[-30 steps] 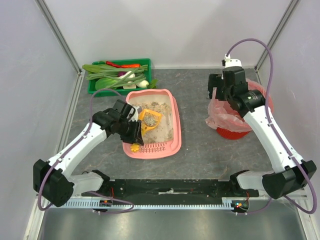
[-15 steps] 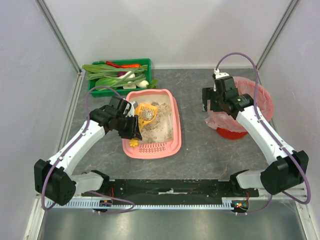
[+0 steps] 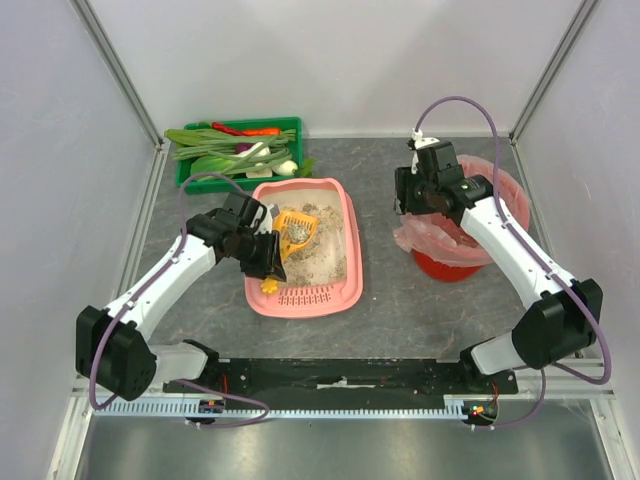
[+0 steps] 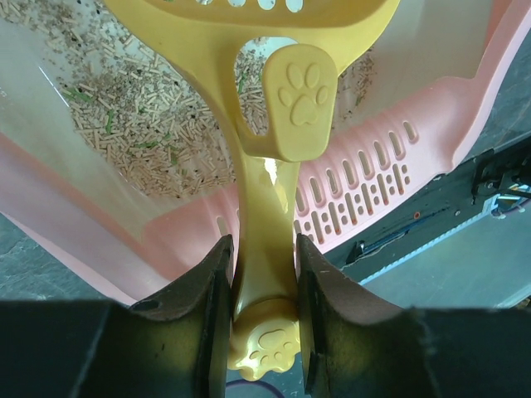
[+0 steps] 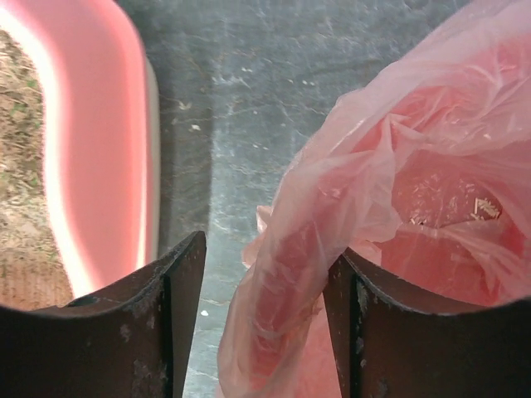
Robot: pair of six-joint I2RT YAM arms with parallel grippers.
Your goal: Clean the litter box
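Scooping step: left pincer (image 4: 264, 249) grips scoop (image 4: 249, 50) handle over litter box (image 4: 465, 108); right pincer (image 5: 265, 249) half-wide, bag (image 5: 398, 166) rim between its jaws. Next: pinch bag, bring scoop across.

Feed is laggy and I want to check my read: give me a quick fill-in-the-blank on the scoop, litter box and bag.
1. The left gripper is shut on the ____ of the yellow scoop.
2. The scoop's head hangs over the ____ litter box.
3. The right gripper straddles a fold of the pink bag lining the ____ bin.
4. Vegetables fill the ____ crate.

Missing words: handle; pink; red; green.
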